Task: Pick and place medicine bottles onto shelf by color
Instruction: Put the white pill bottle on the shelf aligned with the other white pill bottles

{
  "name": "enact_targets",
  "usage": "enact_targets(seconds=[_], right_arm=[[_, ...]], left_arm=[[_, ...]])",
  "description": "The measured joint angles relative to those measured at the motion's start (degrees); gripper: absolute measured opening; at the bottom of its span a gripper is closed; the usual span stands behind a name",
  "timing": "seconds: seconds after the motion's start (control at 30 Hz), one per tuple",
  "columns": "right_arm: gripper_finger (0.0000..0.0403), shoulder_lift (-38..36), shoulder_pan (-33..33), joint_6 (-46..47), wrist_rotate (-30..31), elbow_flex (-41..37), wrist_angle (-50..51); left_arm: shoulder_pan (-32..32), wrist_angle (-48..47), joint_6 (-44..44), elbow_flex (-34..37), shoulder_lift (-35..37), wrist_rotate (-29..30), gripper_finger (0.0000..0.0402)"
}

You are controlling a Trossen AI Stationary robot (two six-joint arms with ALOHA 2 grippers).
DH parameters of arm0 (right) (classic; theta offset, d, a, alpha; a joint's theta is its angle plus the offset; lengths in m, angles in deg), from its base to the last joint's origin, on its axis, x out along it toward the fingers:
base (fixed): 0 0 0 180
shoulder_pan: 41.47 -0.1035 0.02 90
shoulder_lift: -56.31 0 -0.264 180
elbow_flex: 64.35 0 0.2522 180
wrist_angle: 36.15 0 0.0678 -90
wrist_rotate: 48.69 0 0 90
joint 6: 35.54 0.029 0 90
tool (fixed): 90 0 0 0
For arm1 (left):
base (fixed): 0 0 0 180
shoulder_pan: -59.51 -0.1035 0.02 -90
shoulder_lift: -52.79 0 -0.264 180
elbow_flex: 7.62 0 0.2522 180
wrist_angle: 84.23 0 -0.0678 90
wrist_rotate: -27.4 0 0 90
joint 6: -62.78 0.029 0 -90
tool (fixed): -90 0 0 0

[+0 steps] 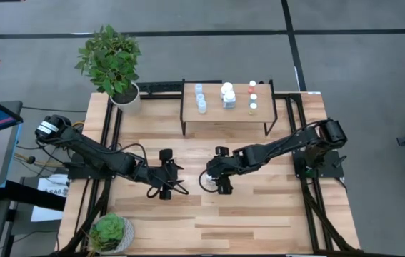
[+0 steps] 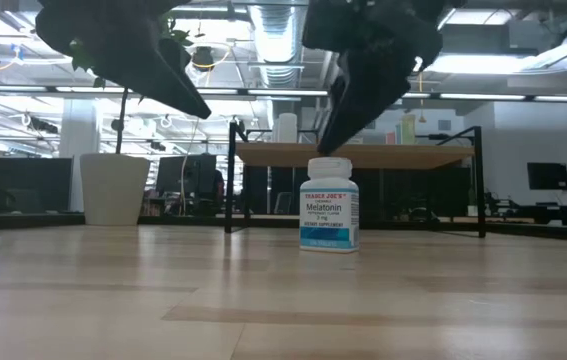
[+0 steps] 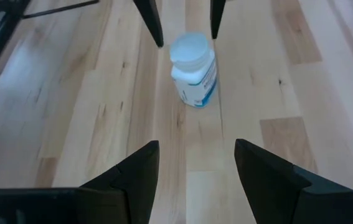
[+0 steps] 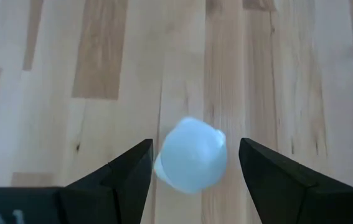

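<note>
So the white Melatonin bottle (image 2: 329, 205) stands upright a bit below center in the high view, alone on the wooden surface (image 1: 259, 214). It looks light, rigid plastic and probably a bit slick, so I'd grab the body just under the cap, not the cap itself. The right tool (image 4: 192, 168) hovers right over it, spread wide, holding nothing. The left tool (image 3: 195, 165) waits just left of it, also spread and empty. The shelf (image 1: 216, 116) at the upper middle already carries sorted bottles (image 1: 228, 95). There's plenty of open room around; watch the shelf's front edge.

Two dark, cable-trailed jointed arms
</note>
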Motion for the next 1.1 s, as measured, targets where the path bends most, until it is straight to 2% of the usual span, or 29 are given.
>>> enact_targets(seconds=[1.1], right_arm=[[0.0259,5.96,0.15,3.00,0.04,0.07,-1.03]], left_arm=[[0.00,-0.02,-0.13,0.00,0.02,0.07,0.0199]])
